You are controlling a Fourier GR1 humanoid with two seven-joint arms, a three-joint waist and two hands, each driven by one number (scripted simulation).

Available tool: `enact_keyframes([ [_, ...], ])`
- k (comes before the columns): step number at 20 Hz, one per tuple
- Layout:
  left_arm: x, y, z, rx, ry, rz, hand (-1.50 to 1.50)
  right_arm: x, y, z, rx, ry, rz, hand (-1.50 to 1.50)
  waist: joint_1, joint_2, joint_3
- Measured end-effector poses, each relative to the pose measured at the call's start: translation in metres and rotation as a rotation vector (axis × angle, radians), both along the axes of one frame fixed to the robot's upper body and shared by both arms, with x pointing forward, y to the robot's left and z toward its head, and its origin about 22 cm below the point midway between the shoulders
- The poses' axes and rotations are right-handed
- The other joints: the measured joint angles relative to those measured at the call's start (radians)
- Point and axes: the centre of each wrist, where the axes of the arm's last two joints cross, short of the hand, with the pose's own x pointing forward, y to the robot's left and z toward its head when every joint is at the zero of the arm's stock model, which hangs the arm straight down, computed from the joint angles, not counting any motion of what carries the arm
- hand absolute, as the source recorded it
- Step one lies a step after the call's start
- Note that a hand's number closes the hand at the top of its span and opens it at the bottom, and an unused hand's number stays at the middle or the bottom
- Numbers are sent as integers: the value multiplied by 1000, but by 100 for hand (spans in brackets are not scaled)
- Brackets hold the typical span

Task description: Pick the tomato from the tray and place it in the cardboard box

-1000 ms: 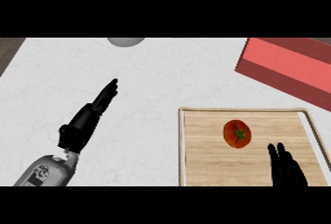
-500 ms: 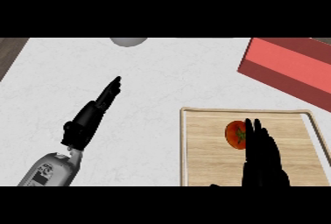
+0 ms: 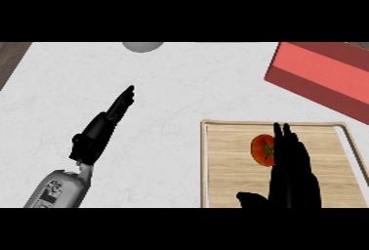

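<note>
A red tomato (image 3: 260, 149) with a green stem lies on the wooden tray (image 3: 231, 176) at the lower right. My right hand (image 3: 292, 176) is open above the tray, its straight fingers reaching up beside the tomato's right side and covering part of it. The thumb sticks out to the left near the lower edge. The red box (image 3: 324, 78) lies at the upper right, beyond the tray. My left hand (image 3: 101, 129) rests open over the white counter at the left, fingers pointing up and to the right.
A grey round object (image 3: 143, 46) shows partly at the counter's far edge. The counter's dark left edge (image 3: 10, 58) runs at the upper left corner. White counter lies between the left hand and the tray.
My right hand has moved up and slightly left over the tray, from below the tomato to right beside it. The left hand and the tomato have stayed put.
</note>
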Motion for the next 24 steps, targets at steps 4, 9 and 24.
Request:
enact_keyframes([
  [4, 4, 0, -2, 0, -4, 3, 0, 10, 1, -7, -11, 3, -2, -150, 1, 0, 0],
  [9, 4, -6, 2, 0, -4, 1, 0, 18, -2, -12, -15, 37, -3, -150, 1, 0, 0],
  [24, -1, -4, 2, -5, 0, 1, 0, 35, -9, -39, 6, 108, -11, -150, 0, -6, -5],
])
